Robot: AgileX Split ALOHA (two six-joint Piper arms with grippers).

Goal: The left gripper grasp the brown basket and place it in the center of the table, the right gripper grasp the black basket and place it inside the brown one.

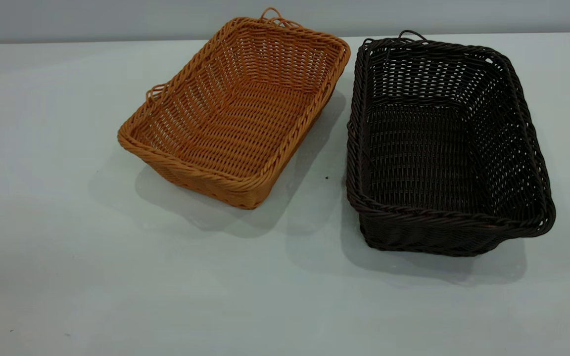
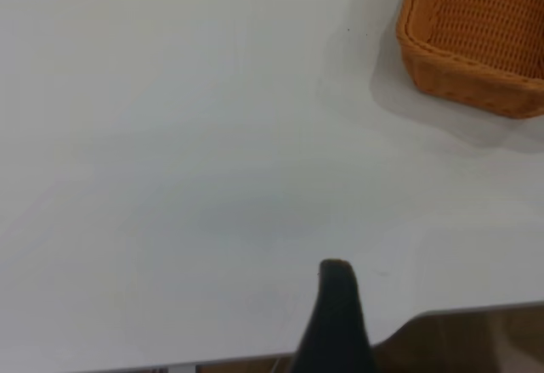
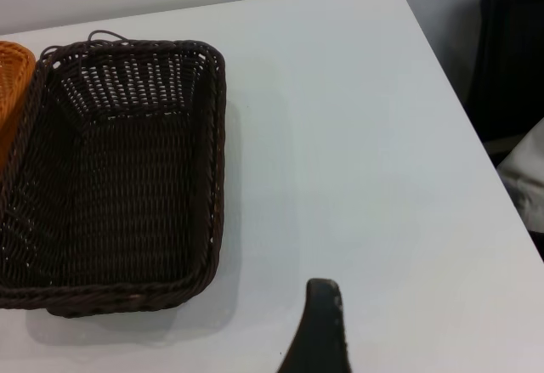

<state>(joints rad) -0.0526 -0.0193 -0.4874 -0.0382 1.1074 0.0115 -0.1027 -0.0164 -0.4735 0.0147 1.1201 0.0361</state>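
The brown basket point(image 1: 235, 111) stands empty on the table point(image 1: 67, 247), left of centre and turned at an angle. The black basket point(image 1: 443, 143) stands empty right beside it on the right, not touching it. Neither gripper shows in the exterior view. In the left wrist view my left gripper point(image 2: 416, 330) hangs over bare table near its edge, far from the brown basket point(image 2: 476, 42); only one dark finger point(image 2: 337, 305) shows, nothing between the jaws. In the right wrist view my right gripper point(image 3: 408, 339) is over bare table beside the black basket point(image 3: 119, 178); one finger point(image 3: 321, 322) shows, empty.
The table edge and a brown floor point(image 2: 476, 339) lie close under the left gripper. A dark object point(image 3: 514, 59) stands beyond the table's edge on the right gripper's side. Bare table lies in front of both baskets.
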